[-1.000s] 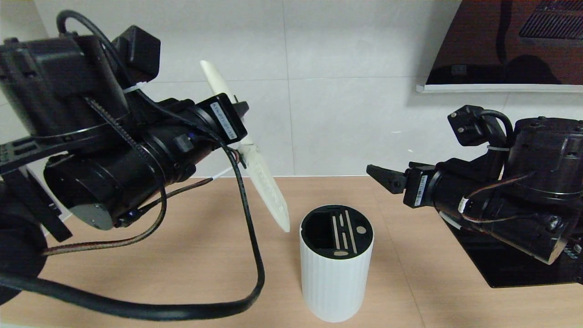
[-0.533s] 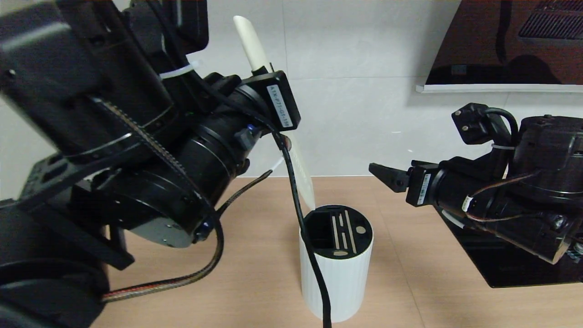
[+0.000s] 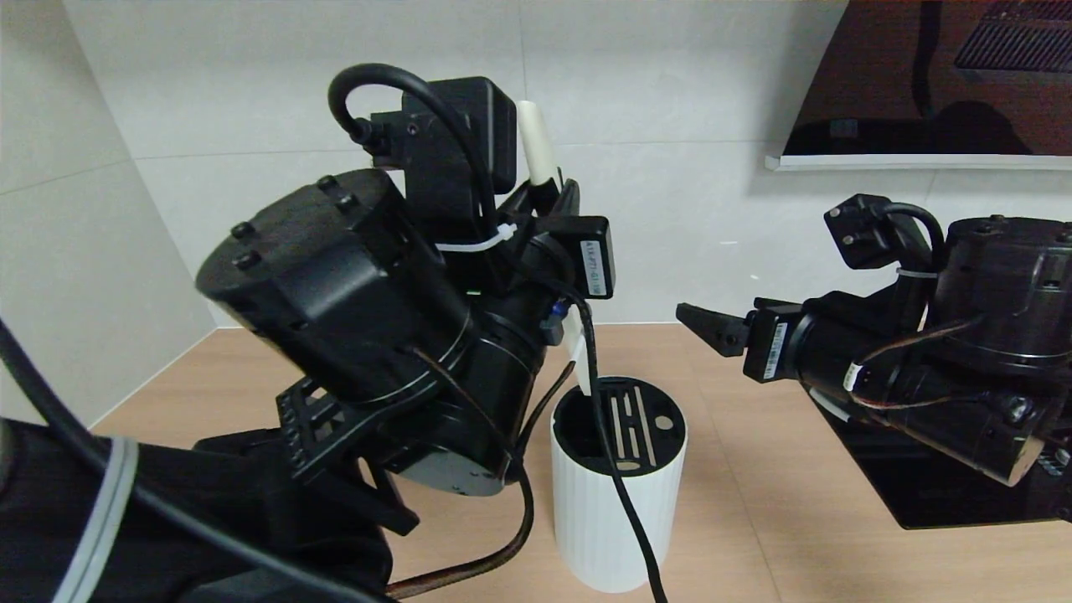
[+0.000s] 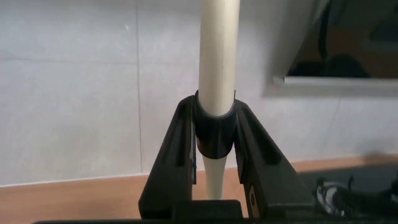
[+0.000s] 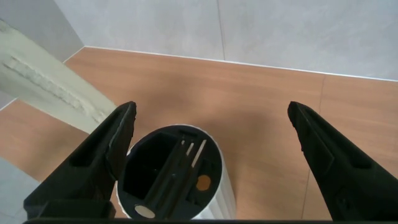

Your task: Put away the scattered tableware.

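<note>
Your left gripper [image 4: 214, 124] is pinching the knife [image 4: 217, 50] by its cream handle, with both jaws pressed against the dark collar where handle meets blade. You hold it steeply, handle up and white blade [image 3: 576, 360] down. The tip sits at the rim of the holder [image 3: 615, 519], at the edge of its big square opening. You cannot tell whether the tip is inside yet. The holder stands upright on the wooden counter [image 3: 754, 502]. Your right gripper [image 3: 708, 327] hangs in the air to the holder's right, well apart from it, jaws spread wide and holding nothing, facing the holder [image 5: 174, 180] and the blade [image 5: 50, 81].
</note>
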You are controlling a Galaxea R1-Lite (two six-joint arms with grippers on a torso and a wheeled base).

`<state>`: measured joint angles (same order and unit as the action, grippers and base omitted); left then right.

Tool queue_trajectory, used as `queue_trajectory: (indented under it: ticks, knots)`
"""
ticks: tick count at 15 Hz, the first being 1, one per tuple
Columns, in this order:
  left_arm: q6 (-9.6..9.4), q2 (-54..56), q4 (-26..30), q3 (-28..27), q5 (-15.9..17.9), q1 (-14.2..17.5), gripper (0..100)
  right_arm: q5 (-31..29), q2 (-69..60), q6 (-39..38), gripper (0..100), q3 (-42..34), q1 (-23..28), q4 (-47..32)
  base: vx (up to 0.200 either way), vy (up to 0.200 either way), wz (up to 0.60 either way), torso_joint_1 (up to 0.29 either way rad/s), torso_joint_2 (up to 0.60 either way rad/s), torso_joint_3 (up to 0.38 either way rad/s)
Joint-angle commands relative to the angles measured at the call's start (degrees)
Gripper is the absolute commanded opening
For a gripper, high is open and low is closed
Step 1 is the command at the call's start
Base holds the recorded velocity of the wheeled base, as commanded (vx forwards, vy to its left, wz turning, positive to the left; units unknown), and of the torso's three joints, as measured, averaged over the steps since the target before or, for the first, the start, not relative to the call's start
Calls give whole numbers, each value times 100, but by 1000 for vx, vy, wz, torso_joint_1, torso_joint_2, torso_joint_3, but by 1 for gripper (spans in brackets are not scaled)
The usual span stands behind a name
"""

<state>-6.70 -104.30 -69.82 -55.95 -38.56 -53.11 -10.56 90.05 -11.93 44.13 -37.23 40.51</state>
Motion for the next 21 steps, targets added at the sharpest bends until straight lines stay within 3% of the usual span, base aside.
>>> queue_trajectory:
  ticks: [1, 21]
  knots:
    - [20, -178, -6, 6, -3, -24, 0, 1, 39, -2, 100, -10, -4, 1, 0, 0, 0, 0, 0, 0]
    - [442, -1048, -23, 471, -20, -155, 0, 10, 83, -2, 100, -62, -4, 1, 0, 0, 0, 0, 0, 0]
